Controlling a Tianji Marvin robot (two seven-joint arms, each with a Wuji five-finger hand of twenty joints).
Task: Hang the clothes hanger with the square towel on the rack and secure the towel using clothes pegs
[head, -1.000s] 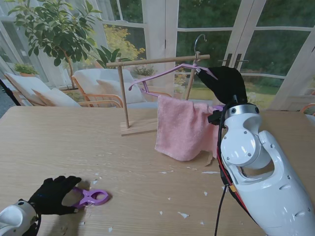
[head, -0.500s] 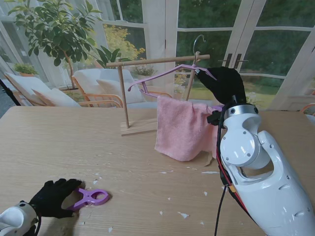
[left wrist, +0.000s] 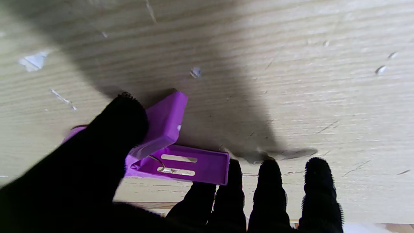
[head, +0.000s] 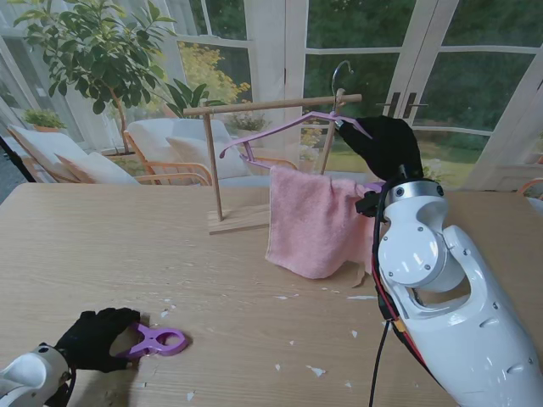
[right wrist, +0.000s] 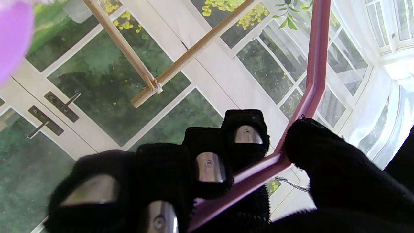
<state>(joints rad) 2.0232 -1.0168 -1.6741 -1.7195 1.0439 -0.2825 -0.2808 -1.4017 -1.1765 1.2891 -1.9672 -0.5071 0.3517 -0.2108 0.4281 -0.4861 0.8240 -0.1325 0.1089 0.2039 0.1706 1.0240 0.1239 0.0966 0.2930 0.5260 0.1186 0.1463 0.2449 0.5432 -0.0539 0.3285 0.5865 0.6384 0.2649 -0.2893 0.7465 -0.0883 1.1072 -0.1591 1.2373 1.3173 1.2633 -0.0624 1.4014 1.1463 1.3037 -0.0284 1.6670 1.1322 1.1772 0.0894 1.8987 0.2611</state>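
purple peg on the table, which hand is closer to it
Left. The left hand is touching the purple peg; the right hand is far off, up at the hanger.

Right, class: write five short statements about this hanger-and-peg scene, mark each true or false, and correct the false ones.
1. The pink towel is draped over the hanger. True.
2. The right hand grips the hanger. True.
3. The purple peg is clipped onto the towel. False: it lies on the table at the left hand.
4. The rack is metal. False: it is wooden.
5. The peg lies on the robot's right. False: it is on the left.
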